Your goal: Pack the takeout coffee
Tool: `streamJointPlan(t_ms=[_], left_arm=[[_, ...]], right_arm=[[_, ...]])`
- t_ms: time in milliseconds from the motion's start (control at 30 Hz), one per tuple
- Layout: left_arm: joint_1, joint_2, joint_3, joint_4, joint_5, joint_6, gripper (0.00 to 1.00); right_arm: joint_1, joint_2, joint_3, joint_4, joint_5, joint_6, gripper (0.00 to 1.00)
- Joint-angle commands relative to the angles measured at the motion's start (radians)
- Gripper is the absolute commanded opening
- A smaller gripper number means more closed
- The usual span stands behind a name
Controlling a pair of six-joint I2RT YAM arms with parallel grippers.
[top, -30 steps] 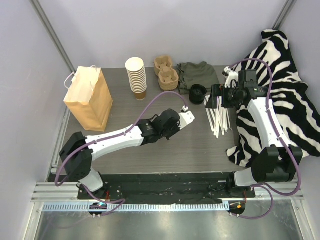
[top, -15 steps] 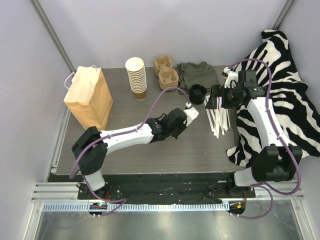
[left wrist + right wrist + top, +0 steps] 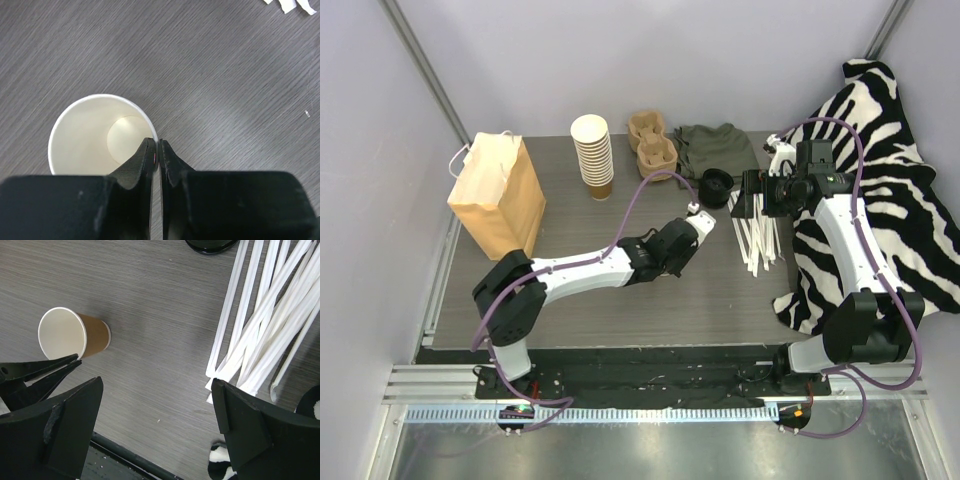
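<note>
I see the paper bag standing at the left end of the counter. The cup stack is farther back, to its right.

Left gripper: narrow, the fingers pinch the rim of the paper cup, one inside and one outside. The cup sits mouth up near the counter's centre, empty and lidless. I cannot tell whether its base touches the counter.

A black lid lies just left of the right gripper. That gripper is spread wide and holds nothing, between the cup and the wrapped straws.
</note>
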Motion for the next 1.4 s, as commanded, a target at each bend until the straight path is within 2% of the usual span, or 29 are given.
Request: streamJointPlan(t_ms=[0,67,200,267,300,367,433,567,667,767,900,1000,1100,1200,1233,1300,1367], left_arm=[[-0.003,-0.001,0.035,0.068,-0.040,-0.050,0.15],[-0.003,-0.001,0.038,0.059,-0.040,-0.056,0.19],[-0.003,-0.010,0.044,0.041,-0.047,-0.076,0.50],[-0.003,-0.013,0.054,0.026,-0.047,-0.080,0.57],[-0.003,-0.019,0.059,0.018,-0.053,-0.080,0.64],[-0.001,-0.033,0.097,-0.017,-0.056,-0.073,0.70],[0.008,-0.070,0.161,-0.053,-0.053,-0.073,0.80],[0.074,-0.111,0.340,-0.291,0.087,-0.114,0.87],[0.135,-0.172,0.397,-0.393,0.219,-0.090,1.00],[0.215,-0.259,0.377,-0.422,0.412,-0.076,1.00],[0.338,-0.353,0.365,-0.464,0.497,0.001,1.00],[0.394,-0.433,0.325,-0.459,0.461,0.053,1.00],[0.444,-0.478,0.311,-0.502,0.523,0.120,1.00],[0.455,-0.490,0.303,-0.573,0.583,0.165,1.00],[0.455,-0.496,0.297,-0.582,0.595,0.165,1.00],[0.456,-0.511,0.268,-0.571,0.603,0.158,1.00],[0.461,-0.516,0.254,-0.553,0.603,0.144,1.00]], right_arm=[[0.005,0.000,0.033,0.008,-0.019,-0.011,1.00],[0.005,0.000,0.036,0.008,-0.019,-0.011,1.00],[0.005,0.000,0.037,0.008,-0.019,-0.012,1.00],[0.005,-0.001,0.040,0.008,-0.023,-0.012,1.00],[0.005,-0.001,0.040,0.006,-0.023,-0.014,1.00],[0.005,-0.003,0.048,0.005,-0.023,-0.020,1.00],[0.005,-0.003,0.059,0.002,-0.020,-0.023,1.00],[0.005,0.005,0.106,-0.012,-0.035,-0.044,1.00],[0.011,0.018,0.137,-0.021,-0.040,-0.073,1.00],[0.012,0.040,0.163,-0.031,-0.026,-0.102,1.00],[0.144,0.075,0.197,-0.037,0.105,-0.168,1.00],[0.266,0.133,0.230,-0.046,0.260,-0.219,1.00],[0.328,0.231,0.284,-0.054,0.372,-0.264,0.93],[0.327,0.342,0.365,-0.046,0.406,-0.284,0.82],[0.327,0.365,0.406,-0.048,0.414,-0.293,0.74],[0.327,0.431,0.451,-0.061,0.409,-0.314,0.66],[0.322,0.484,0.509,-0.071,0.391,-0.325,0.63]])
